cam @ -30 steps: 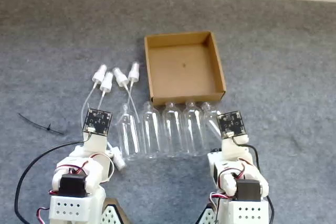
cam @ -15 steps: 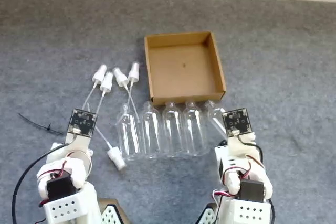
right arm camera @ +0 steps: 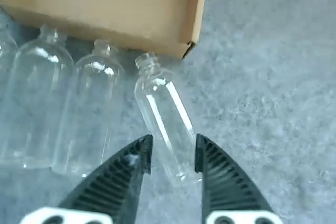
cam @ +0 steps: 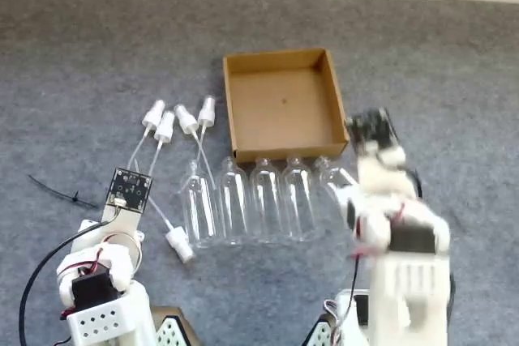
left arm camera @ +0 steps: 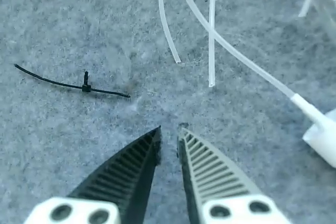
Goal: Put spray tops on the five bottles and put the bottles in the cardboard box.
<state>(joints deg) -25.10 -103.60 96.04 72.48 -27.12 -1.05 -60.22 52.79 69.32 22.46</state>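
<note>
While hanging low over the middle of the bench (cam: 65,54), spread to a moderate gap and carrying nothing: the right tool (right arm camera: 173,145). Just beyond its tips, the end bottle (right arm camera: 161,121), lying on its side with the open neck toward the near right corner of the cardboard box (right arm camera: 105,3); no contact to be seen yet. Beside it, four other bottles (cam: 235,200) in one row, necks toward the near wall of the box.

Probably clear thin plastic and empty, so very light, smooth and round, ready to roll or slip, perhaps to dent under a hard squeeze. Better to close gently across the belly near the middle, leaving the neck free for a top.

Right arm (cam: 389,224) stretched forward, wrist bent down. Left tool (left arm camera: 169,135) nearly closed, only a thin slit, empty, pointing down at bare bench near the front left corner, between a black cable tie (left arm camera: 79,83) and thin tubes (left arm camera: 211,24). Left arm (cam: 97,273) folded back.

One spray top (left arm camera: 323,137) just beside; four spray tops (cam: 165,126) fanned left of the box. Light, with soft tubes: better to take at the white head.
</note>
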